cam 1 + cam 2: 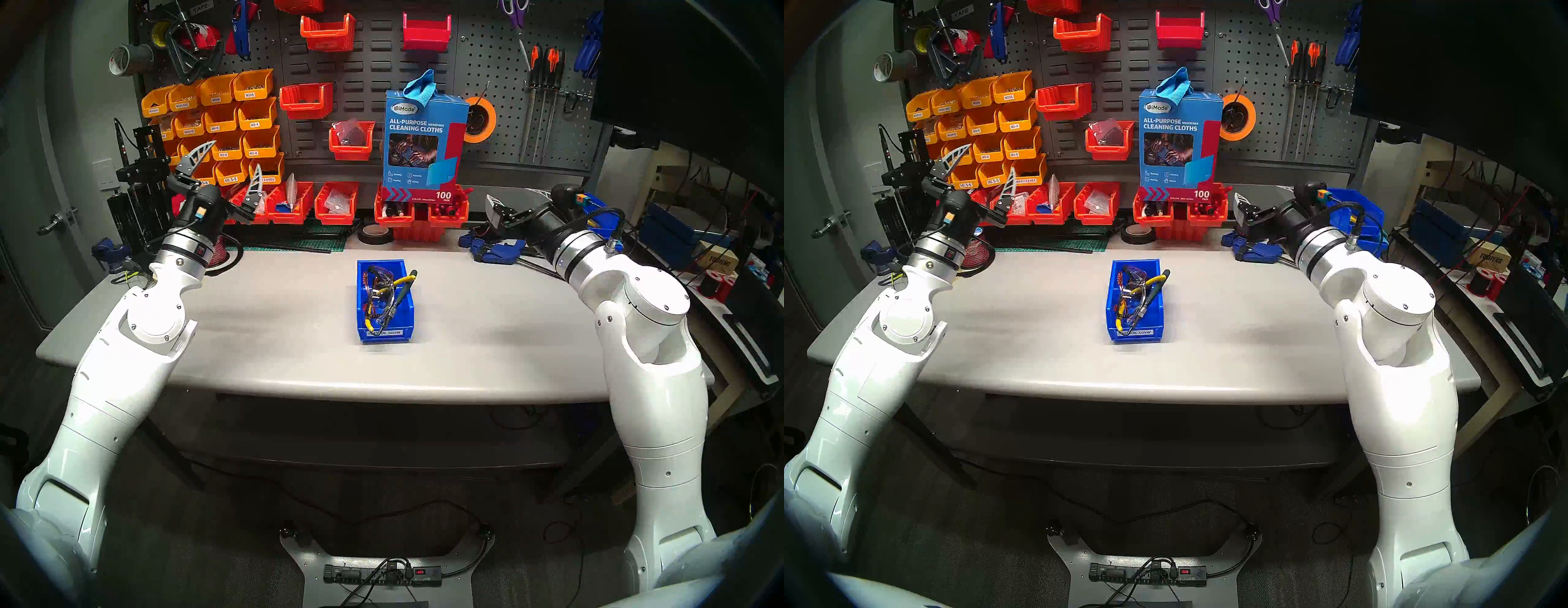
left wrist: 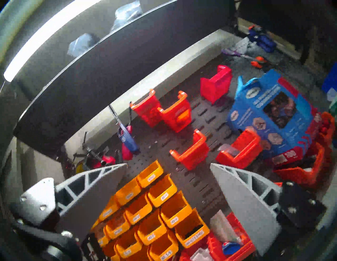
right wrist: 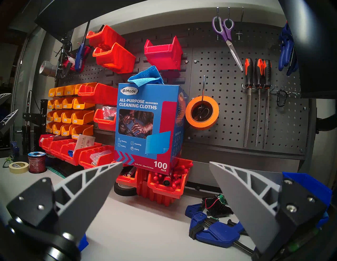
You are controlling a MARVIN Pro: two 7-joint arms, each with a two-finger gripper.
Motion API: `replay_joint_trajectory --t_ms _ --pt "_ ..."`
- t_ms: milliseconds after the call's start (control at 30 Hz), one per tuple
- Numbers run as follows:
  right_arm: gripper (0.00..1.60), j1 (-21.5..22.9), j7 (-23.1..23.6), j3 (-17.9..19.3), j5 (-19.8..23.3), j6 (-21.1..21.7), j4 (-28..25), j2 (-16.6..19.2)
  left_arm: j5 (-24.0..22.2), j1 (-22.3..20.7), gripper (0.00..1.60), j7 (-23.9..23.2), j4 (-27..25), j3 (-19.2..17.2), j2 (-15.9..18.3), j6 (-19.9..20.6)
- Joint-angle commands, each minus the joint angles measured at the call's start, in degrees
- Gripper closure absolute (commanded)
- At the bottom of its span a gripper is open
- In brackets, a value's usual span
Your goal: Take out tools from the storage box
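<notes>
Blue storage box on table, label reads "…cover"; holds safety glasses, yellow-handled cutters. Bkgd: "UiMade All-Purpose Cleaning Cloths, 100 pack" carton. L gripper & R gripper: fingers apart, empty.

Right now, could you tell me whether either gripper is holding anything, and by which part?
Nothing is held: the left gripper and right gripper are both open and empty, and the tools are in the blue storage box.

Head pair: high, looking down on the table, near-identical.
Left wrist: tilted, blurred, aimed up at the far pegboard.
Right wrist: level, facing far wall; shares the cloth box.
</notes>
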Motion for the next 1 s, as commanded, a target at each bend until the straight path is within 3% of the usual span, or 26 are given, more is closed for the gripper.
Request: replay_joint_trajectory --t_ms 0,333,567,767,967 --pt "0.00 0.36 -0.05 0.26 -0.05 -0.14 -0.54 0.05 7.96 -3.90 0.00 0.40 0.45 1.34 2.90 -7.47" --pt "0.00 0.38 0.22 0.38 -0.30 -0.13 -0.50 -0.19 20.05 -8.46 0.00 1.15 3.90 4.02 5.17 -17.27" --pt "0.00 0.38 0.37 0.47 -0.48 -0.10 -0.53 -0.36 25.77 -12.84 0.00 4.17 8.58 4.44 2.78 -25.06" --pt "0.00 0.37 0.44 0.55 -0.63 -0.04 -0.60 -0.50 25.17 -15.12 0.00 7.86 12.47 5.23 -1.50 -27.52" --pt "0.00 0.37 0.53 0.62 -0.79 0.03 -0.63 -0.64 17.42 -14.05 0.00 6.78 12.57 6.16 -3.31 -26.66"
